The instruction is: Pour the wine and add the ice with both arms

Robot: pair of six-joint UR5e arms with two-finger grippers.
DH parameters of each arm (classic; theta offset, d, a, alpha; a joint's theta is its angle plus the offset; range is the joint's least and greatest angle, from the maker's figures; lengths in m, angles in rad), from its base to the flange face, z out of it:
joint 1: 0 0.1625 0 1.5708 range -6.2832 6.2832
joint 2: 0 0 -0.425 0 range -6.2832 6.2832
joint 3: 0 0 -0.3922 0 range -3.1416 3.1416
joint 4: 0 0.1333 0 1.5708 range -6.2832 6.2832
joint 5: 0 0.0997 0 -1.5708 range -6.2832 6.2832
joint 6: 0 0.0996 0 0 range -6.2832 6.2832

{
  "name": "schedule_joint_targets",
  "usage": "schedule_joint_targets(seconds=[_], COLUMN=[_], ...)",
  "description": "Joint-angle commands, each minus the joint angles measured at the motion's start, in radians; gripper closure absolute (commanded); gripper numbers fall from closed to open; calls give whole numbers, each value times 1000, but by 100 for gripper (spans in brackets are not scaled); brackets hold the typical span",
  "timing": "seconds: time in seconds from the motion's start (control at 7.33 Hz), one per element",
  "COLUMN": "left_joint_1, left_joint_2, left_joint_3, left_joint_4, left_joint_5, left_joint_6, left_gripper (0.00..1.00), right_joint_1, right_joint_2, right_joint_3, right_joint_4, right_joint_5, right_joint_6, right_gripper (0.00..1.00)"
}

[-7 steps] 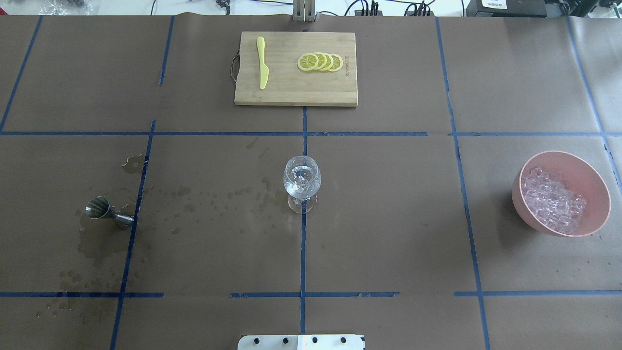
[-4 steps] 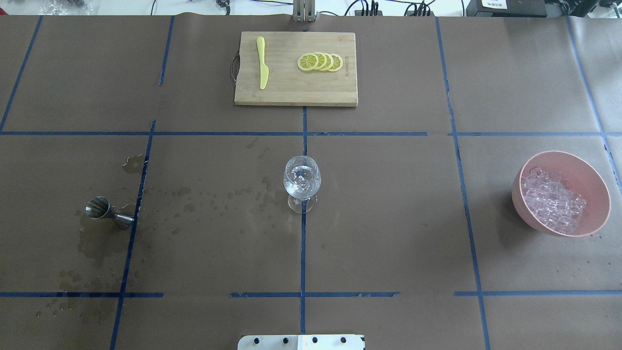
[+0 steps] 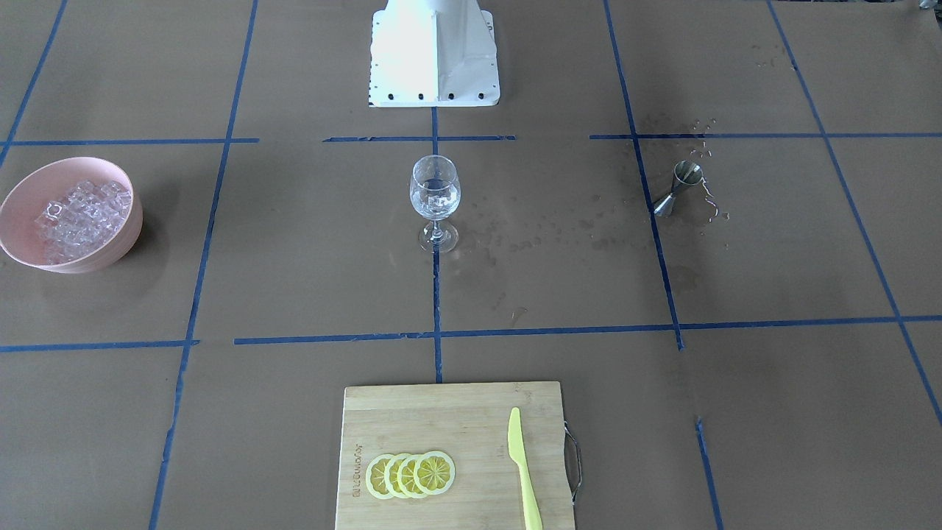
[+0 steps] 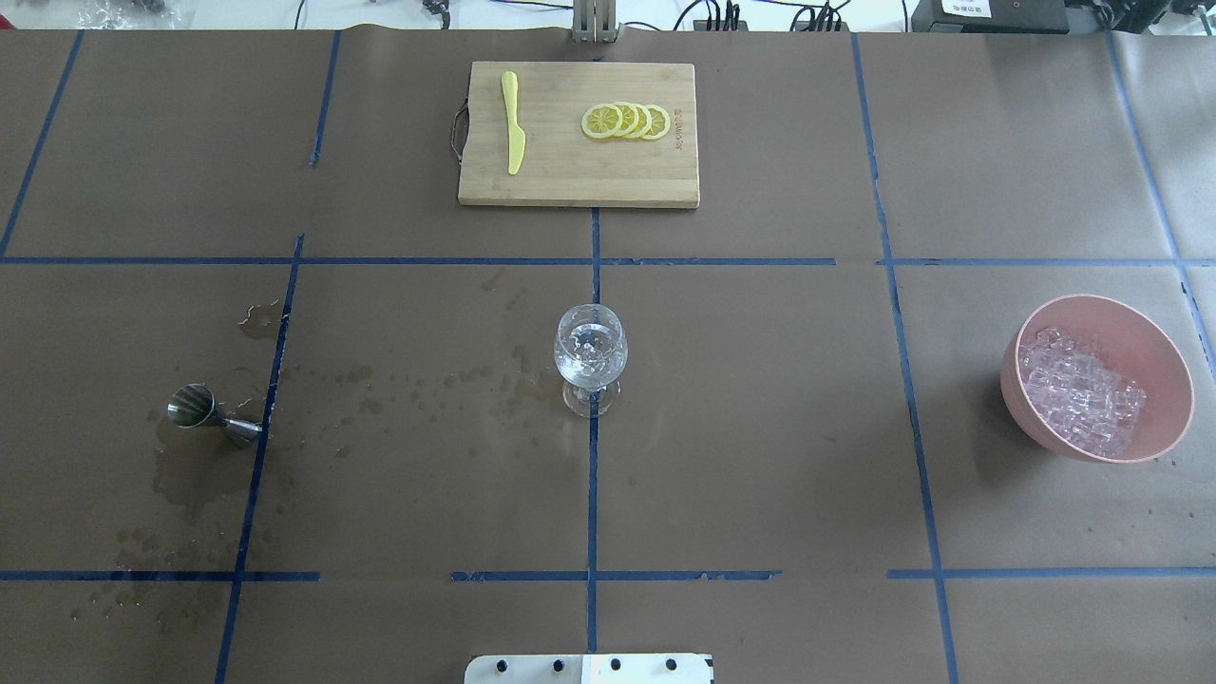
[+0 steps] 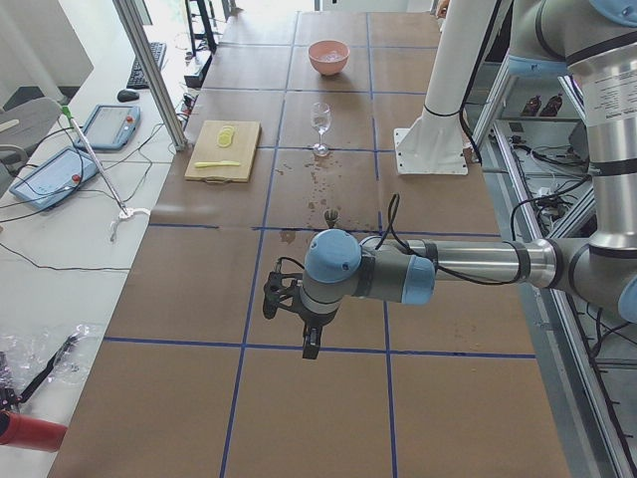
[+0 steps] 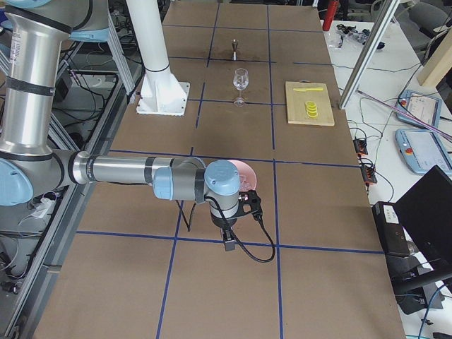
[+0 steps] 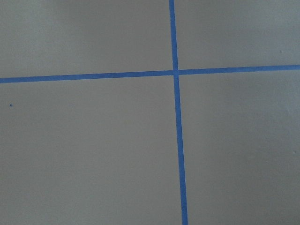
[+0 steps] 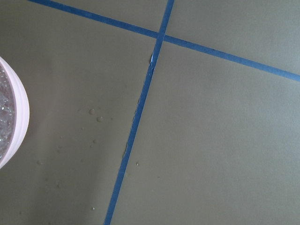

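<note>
**Item: closing the pour-and-ice job, both arms parked clear**

- Wine glass [image 4: 590,356]: standing upright at the table's centre, holding the wine [image 3: 434,200], a shallow clear pool, with what looks like a few cubes in it.
- Ice [image 4: 1081,399]: lying heaped in the pink bowl [image 4: 1168,380], far to the robot's right.
- Jigger [image 4: 204,410]: standing far to the left, with wet spots showing around it.
- Left gripper [image 5: 283,299]: hanging over bare paper beyond the jigger. Whether its claw is wide or narrow, I cannot tell.
- Right gripper [image 6: 250,202]: hanging just beside the bowl. Its claw is equally unreadable.
- Handling note: the task is looking finished. Any right-arm move is best lifted straight up first, since the bowl's rim is sitting close by.
</note>
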Motion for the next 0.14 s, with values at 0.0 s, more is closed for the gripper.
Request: schedule_joint_targets(seconds=[0.0], left_joint_1=[0], left_joint_2=[-1], left_joint_3=[-1], left_joint_4=[0], left_joint_5=[2], left_joint_6=[0], left_gripper=[0], right_joint_1=[0], right_joint_2=[-12], right_joint_3=[-1], right_joint_4=[5], right_joint_5=[7], right_joint_6=[0], right_gripper=[0])
